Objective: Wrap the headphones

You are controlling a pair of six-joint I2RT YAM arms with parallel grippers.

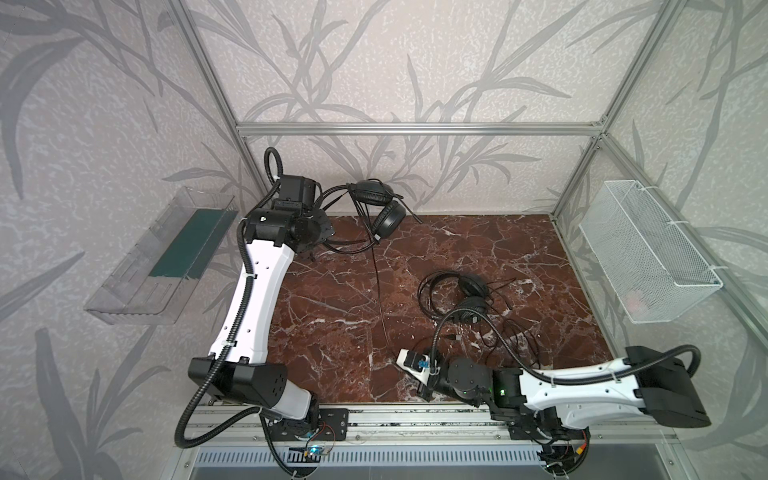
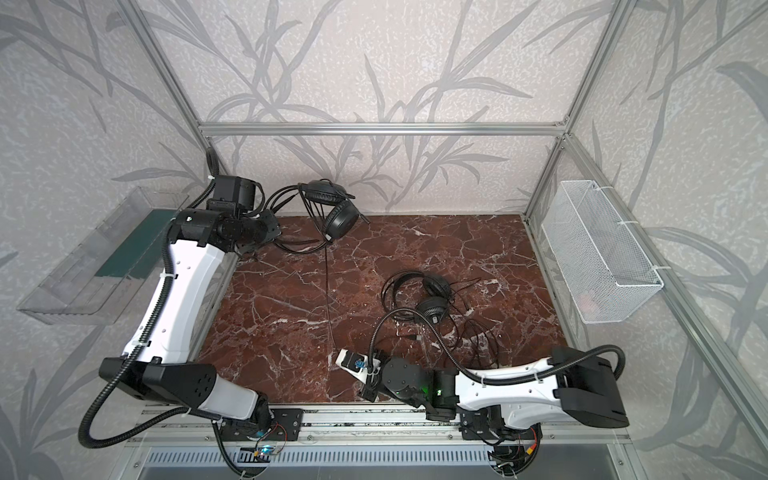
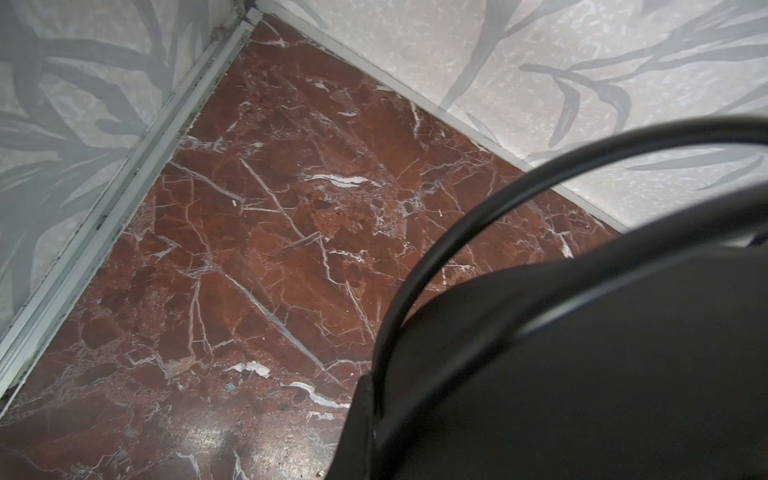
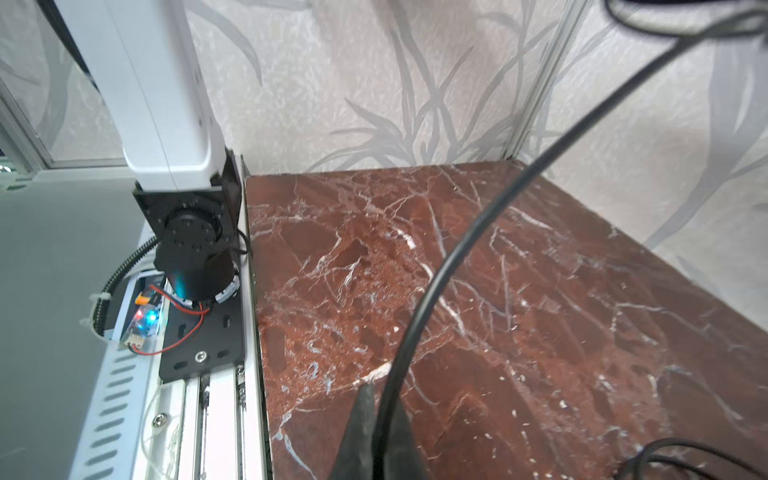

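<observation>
One of the headphones (image 1: 380, 208) (image 2: 334, 210) hangs lifted at the back left, one earcup against the rear wall. My left gripper (image 1: 326, 220) (image 2: 272, 226) is shut on its thin wire headband (image 3: 457, 232), which leaves the jaws (image 3: 372, 395) beside a large black part of the headset. Its long cable (image 1: 379, 291) (image 2: 328, 291) runs down across the table to my right gripper (image 1: 398, 360) (image 2: 338, 358) near the front edge, shut on that cable (image 4: 419, 307) between its fingertips (image 4: 382, 419). The second headset (image 1: 471, 299) (image 2: 432, 299) lies right of centre amid its loose cable.
The table (image 1: 478, 245) is red-brown marble, walled on three sides. A clear plastic tray (image 1: 162, 257) hangs on the left wall and a white mesh basket (image 1: 648, 257) on the right wall. An aluminium rail (image 1: 415, 419) carrying both arm bases runs along the front.
</observation>
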